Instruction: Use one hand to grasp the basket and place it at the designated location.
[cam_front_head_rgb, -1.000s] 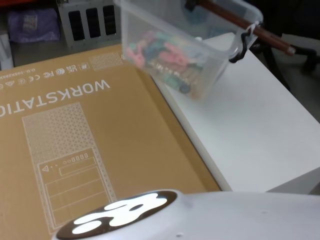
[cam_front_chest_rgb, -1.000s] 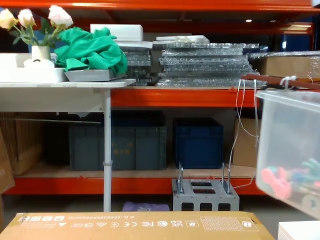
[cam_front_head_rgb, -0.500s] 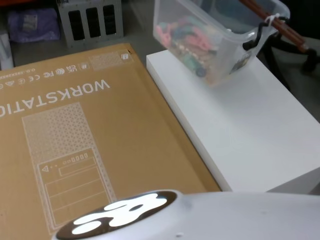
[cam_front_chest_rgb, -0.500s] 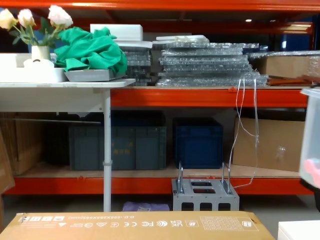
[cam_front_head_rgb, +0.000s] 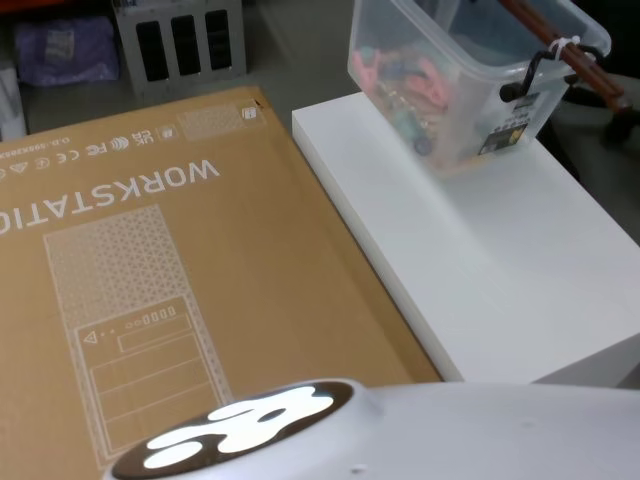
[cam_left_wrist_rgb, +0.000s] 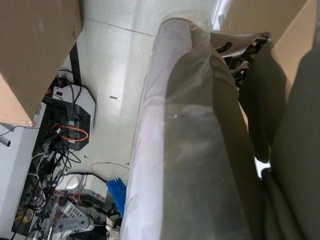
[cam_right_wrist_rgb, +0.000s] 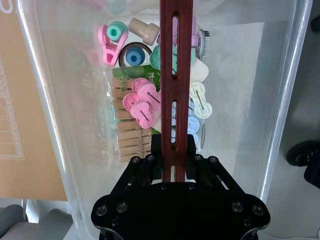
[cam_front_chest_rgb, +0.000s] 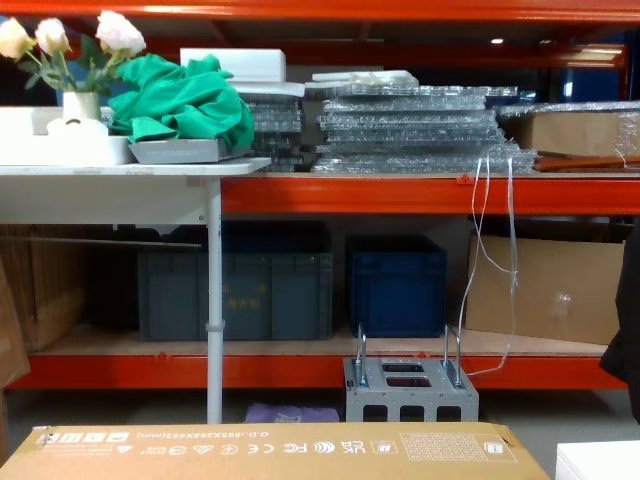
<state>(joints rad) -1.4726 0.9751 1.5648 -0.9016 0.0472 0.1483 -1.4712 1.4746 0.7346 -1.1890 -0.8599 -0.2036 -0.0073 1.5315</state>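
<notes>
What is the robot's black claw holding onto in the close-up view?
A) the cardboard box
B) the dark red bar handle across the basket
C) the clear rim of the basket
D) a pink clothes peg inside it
B: in the right wrist view the right gripper has its fingers closed on either side of the slotted red-brown bar handle running above the basket of pegs.

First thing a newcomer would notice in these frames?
The translucent basket of pastel clips and wooden clothespins, over the far end of the white table. The right end effector is shut on its red-brown bar handle. Beside the table lies a big cardboard box printed WORKSTATION.
</notes>
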